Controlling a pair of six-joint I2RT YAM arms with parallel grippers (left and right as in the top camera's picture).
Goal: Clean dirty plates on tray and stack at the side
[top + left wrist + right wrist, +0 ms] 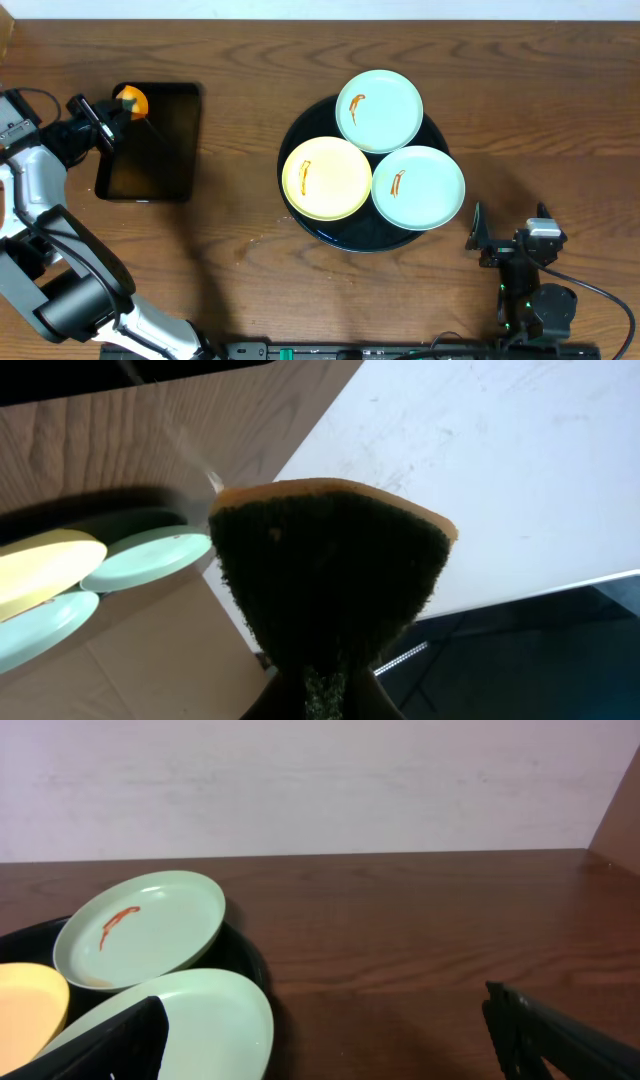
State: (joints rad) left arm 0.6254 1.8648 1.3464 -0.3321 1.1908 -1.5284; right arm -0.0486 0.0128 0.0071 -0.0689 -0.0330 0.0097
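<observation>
Three plates lie on the round black tray (300, 215): a mint-blue plate (379, 109) at the back, a pale yellow plate (326, 178) at the front left, and a mint-blue plate (418, 186) at the front right. Each has an orange-brown sauce streak. My left gripper (112, 112) is over the top left corner of the rectangular black tray (150, 142), shut on an orange and green sponge (330, 580). My right gripper (500, 240) is open and empty, raised above the table right of the round tray. The right wrist view shows the back plate (140, 928) and the near plate (200, 1015).
The rectangular black tray sits at the left of the wooden table. Bare table lies between the two trays and to the right of the round tray (250, 955).
</observation>
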